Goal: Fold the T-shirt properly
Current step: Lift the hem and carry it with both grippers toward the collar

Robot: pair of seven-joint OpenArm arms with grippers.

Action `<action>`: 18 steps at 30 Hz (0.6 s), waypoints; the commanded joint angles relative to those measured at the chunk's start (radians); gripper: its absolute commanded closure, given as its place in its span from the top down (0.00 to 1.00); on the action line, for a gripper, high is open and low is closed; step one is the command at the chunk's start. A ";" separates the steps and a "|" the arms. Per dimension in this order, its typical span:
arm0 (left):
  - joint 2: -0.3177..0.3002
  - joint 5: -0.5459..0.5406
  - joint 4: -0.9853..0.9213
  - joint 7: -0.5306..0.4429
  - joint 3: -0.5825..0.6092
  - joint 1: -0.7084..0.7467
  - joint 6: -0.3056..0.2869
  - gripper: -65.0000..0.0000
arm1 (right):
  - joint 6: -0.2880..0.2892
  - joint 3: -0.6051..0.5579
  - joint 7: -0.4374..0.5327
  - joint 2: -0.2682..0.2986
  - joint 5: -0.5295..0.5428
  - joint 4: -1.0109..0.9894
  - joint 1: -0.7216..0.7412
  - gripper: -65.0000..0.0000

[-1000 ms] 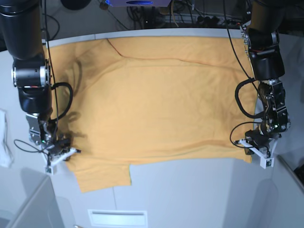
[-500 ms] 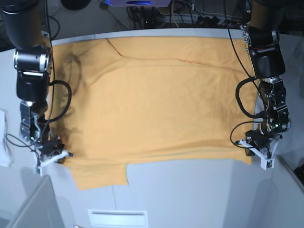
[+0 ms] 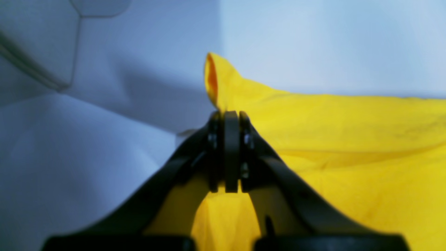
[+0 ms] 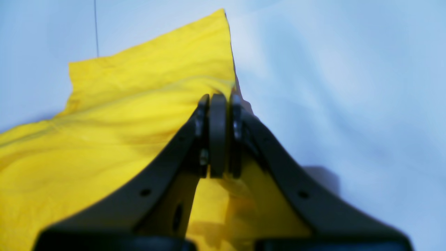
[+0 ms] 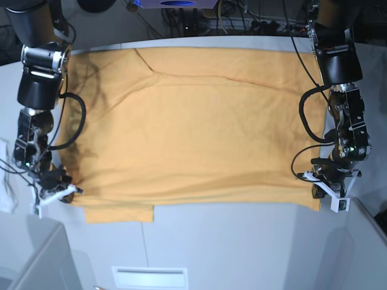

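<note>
The light-orange T-shirt [image 5: 193, 121] is spread across the grey table [image 5: 242, 241] with its near edge held up off it, with a sleeve flap sticking out at its near left edge. My left gripper [image 5: 322, 192] is at the shirt's near right corner. In the left wrist view it [image 3: 225, 116] is shut on a raised fold of the shirt [image 3: 348, 139]. My right gripper [image 5: 62, 192] is at the shirt's near left corner. In the right wrist view it [image 4: 217, 99] is shut on the edge of the shirt [image 4: 122, 115].
A small white cloth [image 5: 6, 181] lies at the table's left edge. A white slotted panel [image 5: 149, 277] sits below the table's near edge. Cables and equipment [image 5: 199, 18] run behind the far edge.
My right gripper has moved to the left in the base view, drawing the shirt's near left corner and sleeve flap with it. My left gripper has barely shifted.
</note>
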 commanded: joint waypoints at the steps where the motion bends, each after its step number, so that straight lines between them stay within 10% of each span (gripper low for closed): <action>1: -0.015 -0.005 0.034 -0.021 -0.004 -0.008 0.002 0.00 | 0.002 0.010 0.015 0.018 0.007 0.027 0.023 0.00; 18: 0.002 -0.005 0.238 0.107 -0.101 0.144 -0.004 0.00 | 0.002 0.074 -0.137 0.017 0.012 0.202 -0.132 0.00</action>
